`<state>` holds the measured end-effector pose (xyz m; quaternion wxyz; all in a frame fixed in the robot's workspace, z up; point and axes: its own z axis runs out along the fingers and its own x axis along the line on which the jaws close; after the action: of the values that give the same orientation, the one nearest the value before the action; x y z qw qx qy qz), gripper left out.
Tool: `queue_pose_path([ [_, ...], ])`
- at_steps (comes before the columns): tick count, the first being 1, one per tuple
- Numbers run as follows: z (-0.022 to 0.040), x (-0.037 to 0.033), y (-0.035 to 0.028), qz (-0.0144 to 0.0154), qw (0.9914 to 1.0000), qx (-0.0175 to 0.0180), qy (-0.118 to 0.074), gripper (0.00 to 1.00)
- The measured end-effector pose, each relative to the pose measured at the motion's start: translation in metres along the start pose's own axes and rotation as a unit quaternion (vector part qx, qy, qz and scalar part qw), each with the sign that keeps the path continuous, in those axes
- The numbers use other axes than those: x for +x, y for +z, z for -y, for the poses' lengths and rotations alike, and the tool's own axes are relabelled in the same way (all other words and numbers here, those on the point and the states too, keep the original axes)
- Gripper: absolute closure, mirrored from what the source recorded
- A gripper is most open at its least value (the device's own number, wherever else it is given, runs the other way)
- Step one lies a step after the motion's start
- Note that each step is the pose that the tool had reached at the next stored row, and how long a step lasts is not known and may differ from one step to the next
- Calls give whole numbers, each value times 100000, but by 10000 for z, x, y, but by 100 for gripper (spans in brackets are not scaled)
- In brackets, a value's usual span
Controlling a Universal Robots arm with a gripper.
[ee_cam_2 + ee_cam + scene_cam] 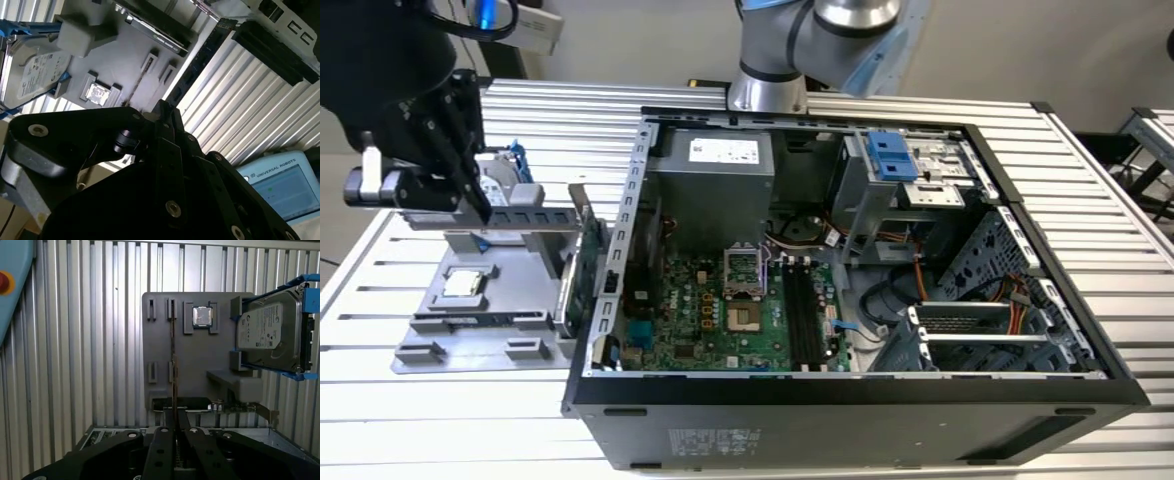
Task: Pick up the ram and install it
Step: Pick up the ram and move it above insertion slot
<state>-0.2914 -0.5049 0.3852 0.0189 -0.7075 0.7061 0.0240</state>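
Observation:
My black gripper [480, 212] hangs high over the grey holder plate [480, 338] at the exterior view's left, outside the computer case. Its fingers [167, 426] are drawn together. The ram [173, 385] shows edge-on in the first wrist view as a thin brownish line running out from between the fingertips, so the gripper [175, 414] is shut on it. The stick lies in line with the plate's second row of slots [172, 310] below it. In the second wrist view the closed gripper [162, 104] points at the same plate [125, 55].
On the plate are a processor chip [202, 316] and a hard drive [270, 332] lying flat in a blue bracket. A green expansion card [583, 260] stands between the plate and the open case [607, 330]. The long black slots [803, 315] lie on the motherboard [707, 310]. A pendant screen [285, 185] rests nearby.

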Motion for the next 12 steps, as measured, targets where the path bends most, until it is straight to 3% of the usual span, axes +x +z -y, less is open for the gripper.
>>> queue_pose_path([
  [5, 158, 0, -1, 43, 100000, -311, 18, 100],
  [10, 282, 0, -2, 517, 99998, -387, 23, 100],
  [12, 312, 1, -2, 546, 99998, -381, 106, 100],
])
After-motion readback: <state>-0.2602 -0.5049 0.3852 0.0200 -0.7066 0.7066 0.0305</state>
